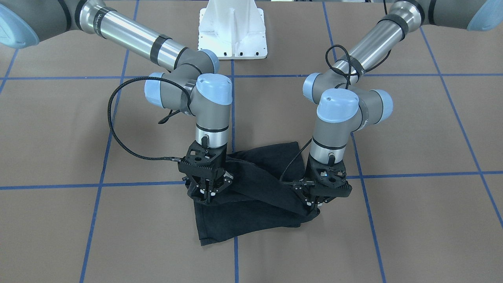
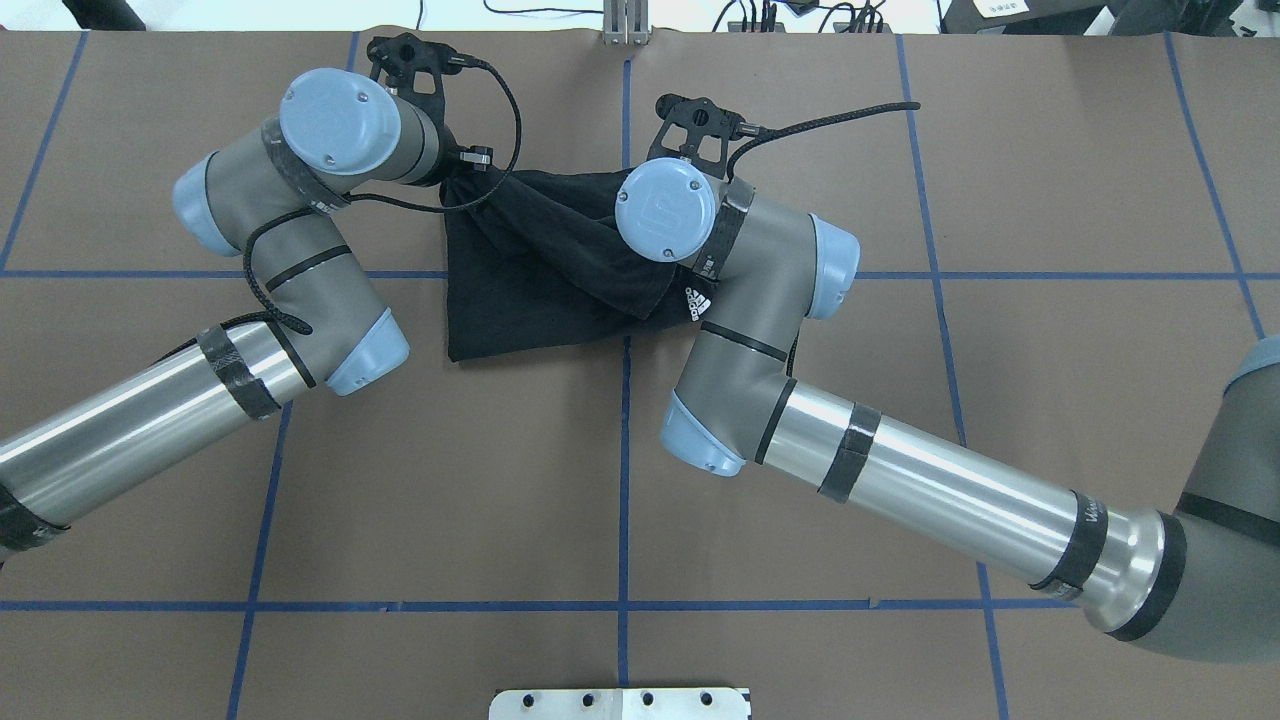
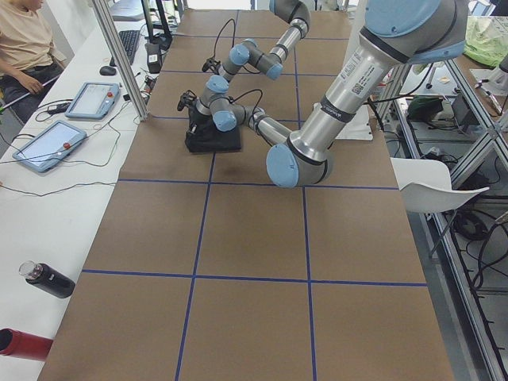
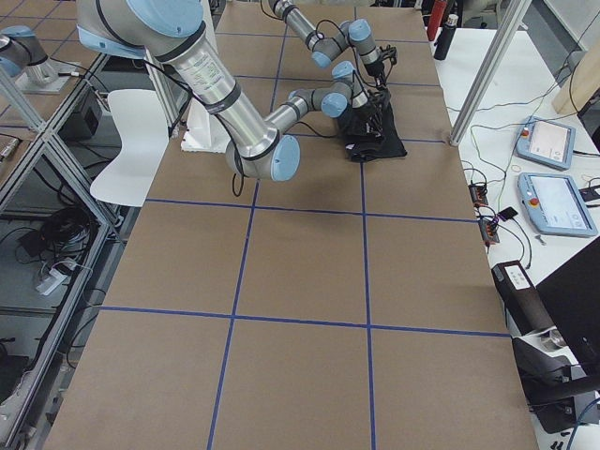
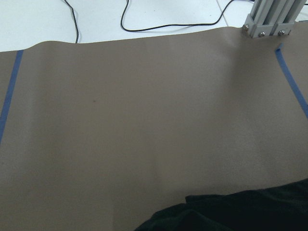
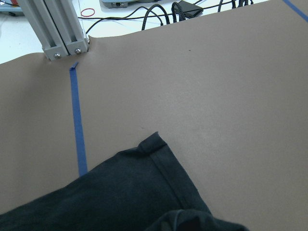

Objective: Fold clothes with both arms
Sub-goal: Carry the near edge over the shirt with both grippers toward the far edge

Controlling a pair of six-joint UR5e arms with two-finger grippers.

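I see the black T-shirt (image 1: 251, 220) lying crumpled and partly doubled over on the brown paper-covered table (image 1: 412, 220). It sits out in front of the robot, over a crossing of two blue tape lines (image 2: 625, 480). In the overhead view a small white Adidas logo (image 2: 699, 301) faces up at the shirt's edge, just beside the right arm (image 2: 930, 490).

A raised fold of cloth runs diagonally between the two grippers. The right gripper (image 1: 207, 193) points down at a slant with its jaws closed on the fabric at one end of the fold. The left gripper (image 1: 314, 204) also points down and is pinched on the cloth at the other end. The lower part of the shirt lies flat on the table below them. The left arm (image 2: 150, 410) comes in from the opposite side, so the two wrists flank the garment.

The right wrist camera shows a hemmed corner of the shirt flat on the paper beside a tape line, with an aluminium post (image 6: 55, 29) at the table's edge. The white pedestal base (image 1: 232, 31) stands between the arms. In the left side view a seated person (image 3: 24, 40) and two tablets (image 3: 49, 145) are at the white bench.
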